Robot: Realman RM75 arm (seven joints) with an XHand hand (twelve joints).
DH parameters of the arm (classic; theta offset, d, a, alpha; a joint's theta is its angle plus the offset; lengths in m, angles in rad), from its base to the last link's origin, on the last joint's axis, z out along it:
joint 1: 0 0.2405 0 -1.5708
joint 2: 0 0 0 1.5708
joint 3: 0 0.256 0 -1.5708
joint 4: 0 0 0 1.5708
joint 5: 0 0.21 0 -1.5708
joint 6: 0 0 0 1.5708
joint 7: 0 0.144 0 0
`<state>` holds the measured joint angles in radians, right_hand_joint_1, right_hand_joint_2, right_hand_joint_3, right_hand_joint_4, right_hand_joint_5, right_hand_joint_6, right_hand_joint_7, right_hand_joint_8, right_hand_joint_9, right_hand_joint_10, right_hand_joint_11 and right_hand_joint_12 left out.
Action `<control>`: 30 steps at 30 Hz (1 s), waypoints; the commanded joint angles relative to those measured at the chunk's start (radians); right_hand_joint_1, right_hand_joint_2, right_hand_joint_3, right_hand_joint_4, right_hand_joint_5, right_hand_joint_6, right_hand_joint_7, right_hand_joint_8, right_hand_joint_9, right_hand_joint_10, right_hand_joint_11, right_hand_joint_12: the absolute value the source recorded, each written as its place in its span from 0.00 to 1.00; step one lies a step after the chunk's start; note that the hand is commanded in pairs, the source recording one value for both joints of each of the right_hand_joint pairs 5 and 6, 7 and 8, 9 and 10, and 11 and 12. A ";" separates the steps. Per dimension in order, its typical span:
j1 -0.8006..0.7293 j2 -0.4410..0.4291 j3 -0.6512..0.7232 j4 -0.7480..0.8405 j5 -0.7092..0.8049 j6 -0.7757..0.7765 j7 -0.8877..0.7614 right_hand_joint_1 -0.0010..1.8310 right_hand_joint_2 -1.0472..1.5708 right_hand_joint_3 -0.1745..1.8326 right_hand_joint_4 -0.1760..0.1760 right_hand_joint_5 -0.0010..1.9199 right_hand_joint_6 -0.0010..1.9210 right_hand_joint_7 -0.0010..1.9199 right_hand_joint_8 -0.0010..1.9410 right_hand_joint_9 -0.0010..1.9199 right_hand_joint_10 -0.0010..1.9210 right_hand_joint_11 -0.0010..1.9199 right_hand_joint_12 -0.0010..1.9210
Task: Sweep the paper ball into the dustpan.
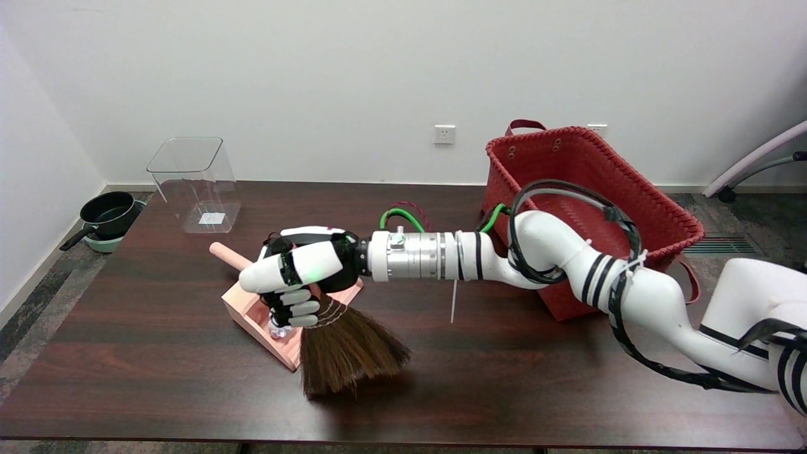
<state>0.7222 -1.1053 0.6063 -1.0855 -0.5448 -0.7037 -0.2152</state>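
Observation:
My right hand [301, 272] grips the neck of a small brown straw broom [348, 356], fingers wrapped around it. The bristles fan down and touch the table just right of the pink dustpan [251, 310]. The dustpan lies at centre left, its round handle [226, 255] pointing to the back left, and my hand hangs over its middle. A small pale crumpled bit [278, 330], perhaps the paper ball, shows inside the dustpan just below my fingers; most of it is hidden.
A red woven basket [656, 208] stands at the back right, behind my forearm. A clear plastic bin [195, 183] stands at the back left. A black pan [108, 214] sits on the floor beyond the table's left edge.

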 commanded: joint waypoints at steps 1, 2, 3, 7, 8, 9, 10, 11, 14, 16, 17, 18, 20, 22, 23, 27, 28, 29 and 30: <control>0.153 -0.109 -0.160 0.127 0.029 -0.092 -0.080 0.60 1.00 0.44 0.50 1.00 1.00 1.00 0.99 0.99 0.99 0.85 0.85; 0.159 -0.127 -0.158 0.139 0.025 -0.087 -0.111 0.60 1.00 0.44 0.50 1.00 1.00 1.00 0.99 0.99 0.99 0.85 0.85; 0.162 -0.138 -0.156 0.147 0.022 -0.085 -0.127 0.60 1.00 0.44 0.50 1.00 1.00 1.00 0.99 0.99 0.99 0.85 0.85; 0.175 -0.188 -0.139 0.186 0.015 -0.074 -0.197 0.60 1.00 0.45 0.50 1.00 1.00 1.00 0.99 0.99 0.99 0.85 0.85; 0.175 -0.200 -0.130 0.192 0.015 -0.068 -0.222 0.60 1.00 0.45 0.50 1.00 1.00 1.00 0.99 0.99 0.99 0.85 0.85; 0.175 -0.207 -0.125 0.194 0.015 -0.060 -0.241 0.60 1.00 0.45 0.50 1.00 1.00 1.00 0.99 0.99 0.99 0.85 0.85; 0.175 -0.215 -0.120 0.195 0.017 -0.048 -0.267 0.60 1.00 0.45 0.50 1.00 1.00 1.00 0.99 0.99 0.99 0.85 0.85; 0.175 -0.222 -0.113 0.193 0.022 -0.035 -0.295 0.60 1.00 0.45 0.50 1.00 1.00 1.00 0.99 0.99 0.99 0.85 0.85; 0.174 -0.243 -0.099 0.190 0.025 -0.012 -0.369 0.60 1.00 0.44 0.50 1.00 1.00 1.00 0.99 0.99 0.99 0.85 0.85; 0.173 -0.252 -0.093 0.189 0.025 -0.003 -0.408 0.60 1.00 0.44 0.50 1.00 1.00 1.00 0.99 0.99 0.99 0.85 0.85; 0.172 -0.255 -0.091 0.185 0.026 0.006 -0.426 0.60 1.00 0.44 0.50 1.00 1.00 1.00 0.99 0.99 0.99 0.85 0.85; 0.171 -0.256 -0.090 0.180 0.027 0.011 -0.436 0.60 1.00 0.44 0.50 1.00 1.00 1.00 0.99 0.99 0.99 0.85 0.85; 0.171 -0.257 -0.093 0.170 0.027 0.017 -0.446 0.60 1.00 0.44 0.50 1.00 1.00 1.00 0.99 0.99 0.99 0.85 0.85; 0.167 -0.258 -0.093 0.158 0.031 0.021 -0.448 0.60 1.00 0.43 0.50 1.00 1.00 1.00 0.99 0.99 0.99 0.85 0.85; 0.166 -0.258 -0.093 0.154 0.037 0.022 -0.450 0.60 1.00 0.43 0.50 1.00 1.00 1.00 0.99 0.99 0.99 0.85 0.85; 0.158 -0.258 -0.096 0.144 0.119 0.035 -0.524 0.59 1.00 0.43 0.50 1.00 1.00 1.00 0.99 0.99 0.99 0.85 0.85; 0.155 -0.257 -0.095 0.138 0.143 0.038 -0.545 0.59 1.00 0.43 0.50 1.00 1.00 1.00 0.99 0.99 0.99 0.85 0.85; 0.152 -0.255 -0.093 0.133 0.153 0.041 -0.556 0.59 1.00 0.43 0.50 1.00 1.00 1.00 0.99 0.99 0.99 0.85 0.85; 0.149 -0.251 -0.086 0.124 0.158 0.043 -0.561 0.59 1.00 0.43 0.50 1.00 1.00 1.00 0.99 0.99 0.99 0.85 0.85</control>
<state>0.8743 -1.3149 0.5079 -0.9346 -0.5122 -0.7136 -0.5573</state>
